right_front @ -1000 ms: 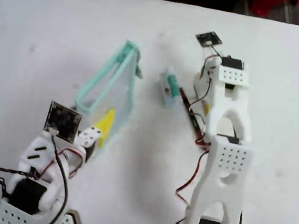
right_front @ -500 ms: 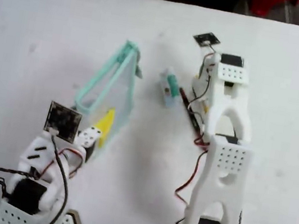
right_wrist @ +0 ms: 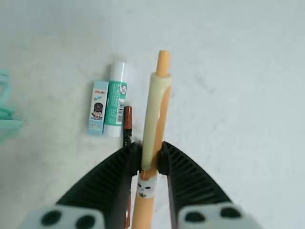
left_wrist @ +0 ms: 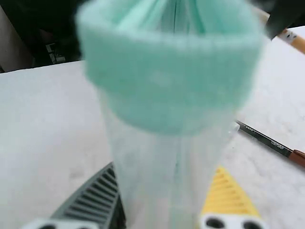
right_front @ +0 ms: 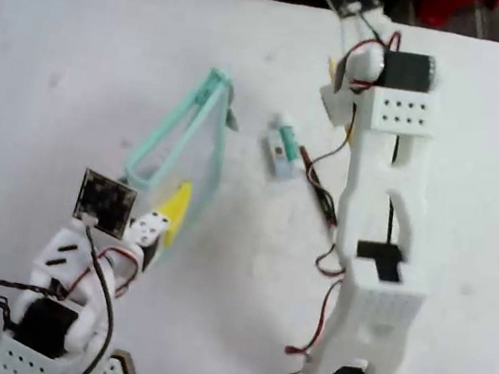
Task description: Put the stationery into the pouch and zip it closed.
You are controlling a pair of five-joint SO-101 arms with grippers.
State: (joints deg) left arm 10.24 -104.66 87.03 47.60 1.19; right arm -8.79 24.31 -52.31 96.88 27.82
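Your right gripper (right_wrist: pixel 147 151) has raised the clamped slim orange plastic pen (right_wrist: pixel 155 109), ready for the mint-edged clear pouch (right_front: pixel 182 150) your left gripper (left_wrist: pixel 162 202) pinches.

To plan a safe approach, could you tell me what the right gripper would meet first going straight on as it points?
Probably bare table, struck by the far end of its held pen, beside the glue stick; depth is unclear.

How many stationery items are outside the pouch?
4: an orange pen in the right jaws; an eraser, glue stick and dark pen lying together on the table. Others may hide under the arm.
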